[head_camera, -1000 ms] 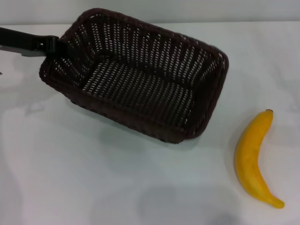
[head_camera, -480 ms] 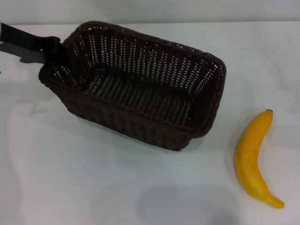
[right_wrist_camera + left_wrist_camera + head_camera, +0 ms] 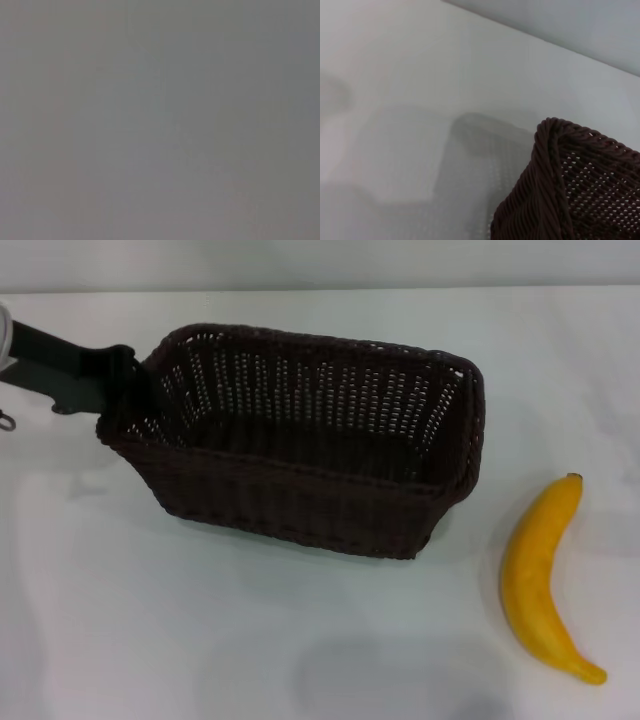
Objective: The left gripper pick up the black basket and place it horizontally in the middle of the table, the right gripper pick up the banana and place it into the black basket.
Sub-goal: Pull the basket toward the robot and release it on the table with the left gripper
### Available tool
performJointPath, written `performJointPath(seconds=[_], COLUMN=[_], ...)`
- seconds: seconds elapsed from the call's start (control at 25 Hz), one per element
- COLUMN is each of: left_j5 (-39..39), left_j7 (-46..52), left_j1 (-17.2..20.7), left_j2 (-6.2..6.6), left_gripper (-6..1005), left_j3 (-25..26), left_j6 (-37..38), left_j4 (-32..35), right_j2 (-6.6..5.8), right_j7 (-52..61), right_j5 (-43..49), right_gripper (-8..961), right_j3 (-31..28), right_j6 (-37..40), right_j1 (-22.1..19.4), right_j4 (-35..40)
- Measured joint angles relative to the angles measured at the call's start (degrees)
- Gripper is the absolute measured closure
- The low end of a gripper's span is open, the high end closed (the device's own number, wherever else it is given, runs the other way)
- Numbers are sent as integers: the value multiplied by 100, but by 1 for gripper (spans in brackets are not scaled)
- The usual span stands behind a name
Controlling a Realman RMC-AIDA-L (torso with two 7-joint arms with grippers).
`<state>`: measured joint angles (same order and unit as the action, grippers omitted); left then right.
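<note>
Head view: black basket [image 3: 300, 440] sits toward the worktop's [image 3: 200, 640] far-left area, long axis nearly parallel to the far edge, slightly skewed. It looks tilted, open side toward the far edge; whether its base rests fully on the surface cannot be told.

Left pincer [image 3: 118, 375] reaches in from the left edge and meets the basket's left short wall at the rim. It appears clamped on that rim; the fingers themselves are hidden against the dark weave, so the opening cannot be read directly. Left wrist view shows only 1 basket corner [image 3: 570, 190] and bare worktop.

Banana [image 3: 545, 580] lies near the right edge, toward the near-right corner, well apart from the basket, stem end toward the near edge.

Right pincer: not seen in any view; right wrist view is blank grey.

Risks (judgement):
1. Single-end rim hold; basket could pivot or slip if released while tilted.
2. Woven rim may flex, loosening the hold.
3. Basket left off-centre or skewed would complicate the banana drop.
</note>
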<state>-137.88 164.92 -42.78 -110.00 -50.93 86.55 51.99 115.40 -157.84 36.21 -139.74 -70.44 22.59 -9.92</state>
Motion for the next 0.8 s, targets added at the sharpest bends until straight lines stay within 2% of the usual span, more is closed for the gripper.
performJointPath(seconds=[0.44, 0.8], left_j5=[-419, -426], left_j7=[75, -34], left_j1=[-47, -35], left_j2=[-63, -24], left_gripper=[839, 828], left_j3=[-257, -234], left_j6=[-78, -133], left_j4=[-49, -145], right_j2=[-7, -9], right_j7=[-22, -72], right_j5=[22, 30], right_gripper=[97, 97], right_j3=[-1, -2], right_j6=[14, 9], right_j1=[-10, -38], right_j4=[-2, 1])
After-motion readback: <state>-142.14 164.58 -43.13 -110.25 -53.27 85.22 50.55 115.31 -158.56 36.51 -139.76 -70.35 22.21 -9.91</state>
